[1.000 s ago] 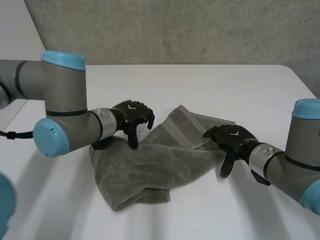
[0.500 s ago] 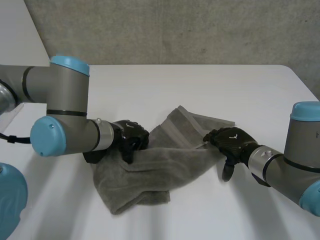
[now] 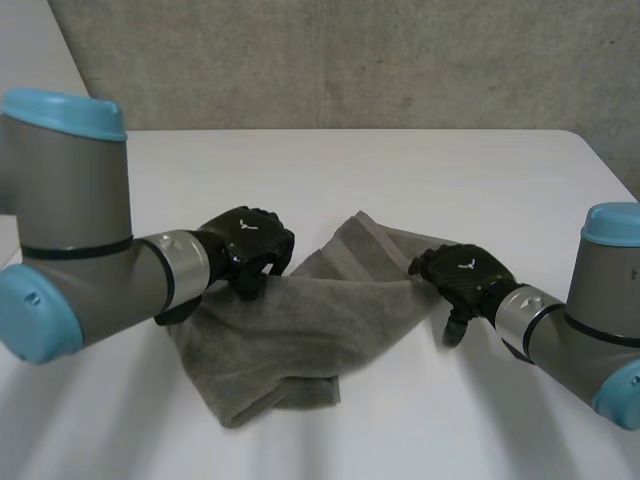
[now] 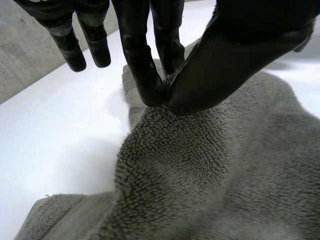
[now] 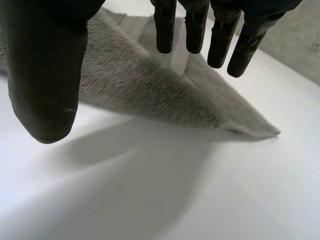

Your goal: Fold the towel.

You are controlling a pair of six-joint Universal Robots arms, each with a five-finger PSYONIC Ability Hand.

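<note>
As wrist views reveal, left robot hand (image 4: 235, 55) pinches towel (image 4: 210, 190); right robot hand (image 5: 45, 65) splayed (beside edge).

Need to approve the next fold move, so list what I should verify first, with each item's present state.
1. Left robot hand grips the towel: ok. Thumb and a finger pinch a raised ridge of it near its left edge.
2. Right robot hand grips the towel: not ok. Its fingers are straight, its thumb is apart, and nothing is between them.
3. Right robot hand is at the towel's right edge: ok.
4. Right fingertips touch the towel: cannot tell.
5. Towel lies flat: not ok. It is bunched, with its near part doubled over.
6. Towel is wholly on the table: not ok. The left hand holds part of it up.
</note>
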